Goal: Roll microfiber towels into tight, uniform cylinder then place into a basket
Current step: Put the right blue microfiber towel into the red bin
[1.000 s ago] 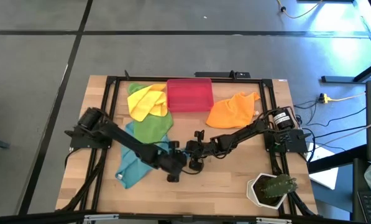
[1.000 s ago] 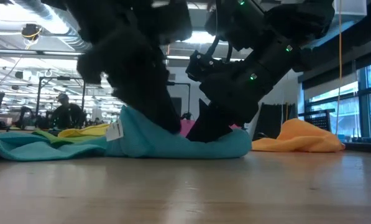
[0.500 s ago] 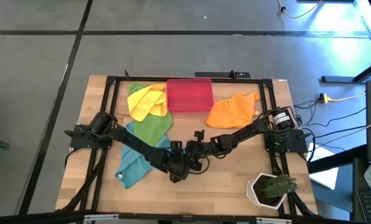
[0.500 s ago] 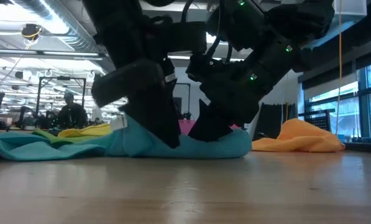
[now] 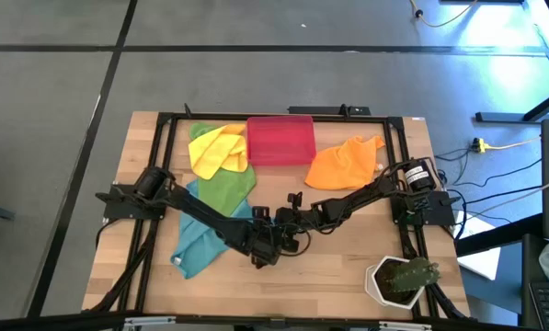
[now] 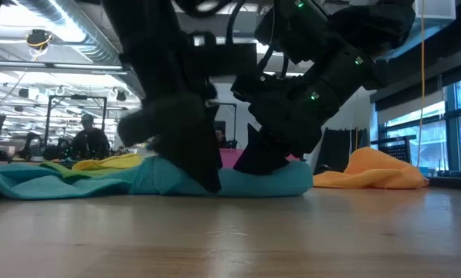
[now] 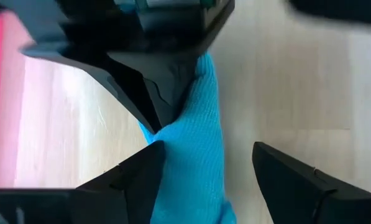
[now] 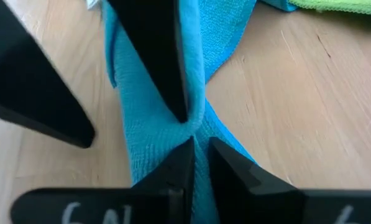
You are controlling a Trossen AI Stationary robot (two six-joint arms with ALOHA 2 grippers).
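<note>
Teal towel [image 5: 193, 246] pinched by right claw [image 8: 197, 155]; left claw [image 7: 201, 168] open astride it.

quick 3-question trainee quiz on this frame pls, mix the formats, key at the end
1. True or false: the right gripper has its fingers pinched on the teal towel.
2. Which towel lies closest to the plant pot? A) yellow towel B) green towel C) orange towel
3. Fill in: the left gripper has its fingers spread ____ on either side of the teal fold.

Key: 1 true. 2 C. 3 open. The pink basket at the back of the table holds no towel.
</note>
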